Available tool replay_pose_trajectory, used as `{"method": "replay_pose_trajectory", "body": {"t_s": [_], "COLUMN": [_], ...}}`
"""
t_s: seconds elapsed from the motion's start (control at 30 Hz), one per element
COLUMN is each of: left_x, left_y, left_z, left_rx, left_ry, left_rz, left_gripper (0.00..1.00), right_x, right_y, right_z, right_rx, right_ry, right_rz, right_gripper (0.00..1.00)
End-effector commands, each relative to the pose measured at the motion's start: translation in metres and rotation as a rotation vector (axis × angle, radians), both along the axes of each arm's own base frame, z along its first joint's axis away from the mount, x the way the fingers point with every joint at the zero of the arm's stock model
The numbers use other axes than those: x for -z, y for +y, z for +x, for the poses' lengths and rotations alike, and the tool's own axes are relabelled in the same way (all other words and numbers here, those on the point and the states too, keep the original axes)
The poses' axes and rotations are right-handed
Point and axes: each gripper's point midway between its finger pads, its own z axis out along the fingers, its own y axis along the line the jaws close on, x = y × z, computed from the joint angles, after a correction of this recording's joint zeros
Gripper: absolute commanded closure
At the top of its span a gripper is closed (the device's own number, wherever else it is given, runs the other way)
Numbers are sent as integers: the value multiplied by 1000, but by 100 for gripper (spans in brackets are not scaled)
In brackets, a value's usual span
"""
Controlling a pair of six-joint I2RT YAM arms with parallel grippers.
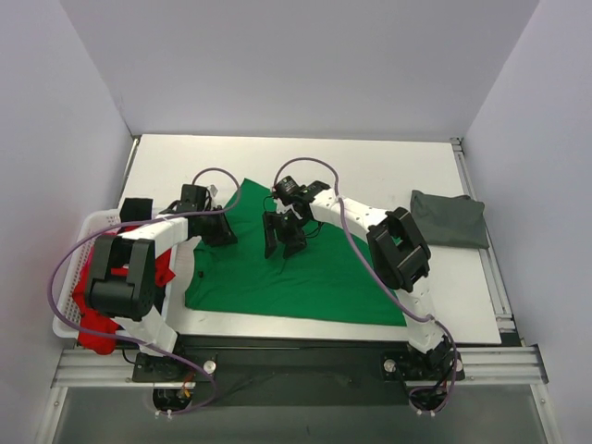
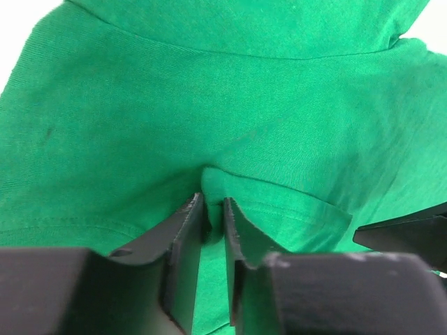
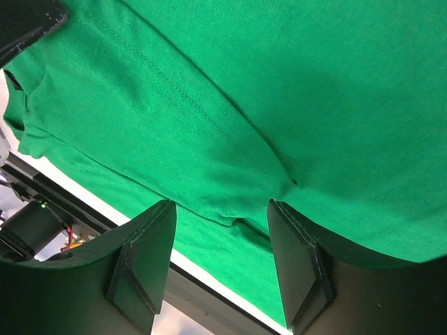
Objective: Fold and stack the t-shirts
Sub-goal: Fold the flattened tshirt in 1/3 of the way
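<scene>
- Green t-shirt (image 2: 230,91) pinched up into a narrow ridge by the left jaws, nearly together and clamped on the soft knit.
- Black, flat-faced, wedge-shaped fingers (image 2: 183,244) on either side of that ridge, in matte plastic.
- Right jaws wide apart, straddling a raised crease beside a stitched seam; contact with the cloth unclear.
- Same shirt spread over the middle of the white surface (image 1: 388,166): matte jersey, lightly rippled, near edge fairly straight.
- Grey t-shirt (image 1: 450,219) folded into a soft rectangle at the right, well apart from the green one.
- White plastic basket (image 1: 63,296) at the left edge, with crumpled red cloth (image 1: 92,333) inside.
</scene>
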Motion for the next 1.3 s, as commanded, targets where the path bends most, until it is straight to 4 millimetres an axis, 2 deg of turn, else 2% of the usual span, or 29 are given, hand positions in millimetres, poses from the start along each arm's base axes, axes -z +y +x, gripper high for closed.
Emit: {"method": "replay_pose_trajectory", "body": {"t_s": [0.0, 0.23, 0.37, 0.53, 0.73, 1.0, 1.03, 1.27], "left_x": [-15, -17, -22, -18, -23, -27, -32, -29], "left_y": [-11, -16, -18, -14, -9, -4, -4, -2], "left_z": [17, 17, 16, 8, 0, -2, 3, 3], "left_rx": [31, 65, 83, 88, 92, 71, 66, 39], "left_ry": [-78, -111, -155, -152, -208, -257, -289, -309], "left_rz": [-42, -70, -79, -61, -47, -28, -35, -44], "left_gripper": [75, 89, 92, 93, 93, 94, 94, 93], "right_x": [1, 22, 28, 32, 34, 38, 38, 40], "right_y": [5, 0, -2, -4, -9, -10, -10, -13], "right_z": [-5, -6, -7, -10, -13, -17, -18, -21], "right_rx": [-34, -40, -40, -36, -31, -30, -33, -35], "right_ry": [16, 40, 48, 58, 63, 68, 68, 69], "right_rz": [-4, -45, -60, -74, -89, -105, -106, -119], "right_gripper": [45, 45, 45, 45, 45, 45, 45, 45]}}
